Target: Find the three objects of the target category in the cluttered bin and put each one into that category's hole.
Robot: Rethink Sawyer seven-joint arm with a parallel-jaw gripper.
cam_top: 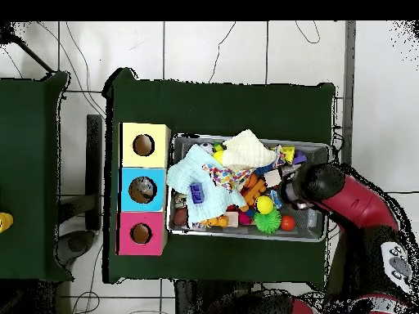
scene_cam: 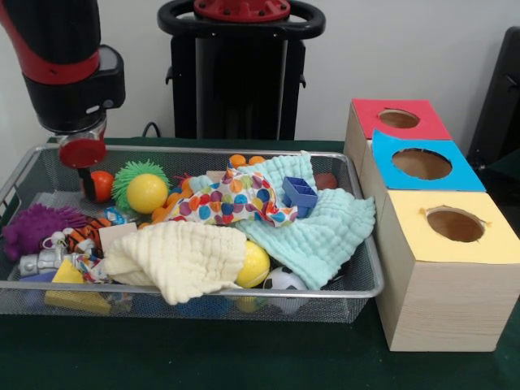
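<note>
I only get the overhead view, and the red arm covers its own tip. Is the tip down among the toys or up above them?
Observer: In the front view the gripper hangs about level with the wire basket's rim, its finger close beside an orange ball. I cannot tell whether they touch.
Operator: Is anything tucked under that cream cloth?
Observer: Yes. A yellow ball and a black-and-white ball peek out from under the cream cloth.
Operator: Are the boxes with holes flat?
Observer: No. The yellow-topped box has wood-grain sides and stands taller than the basket.
</note>
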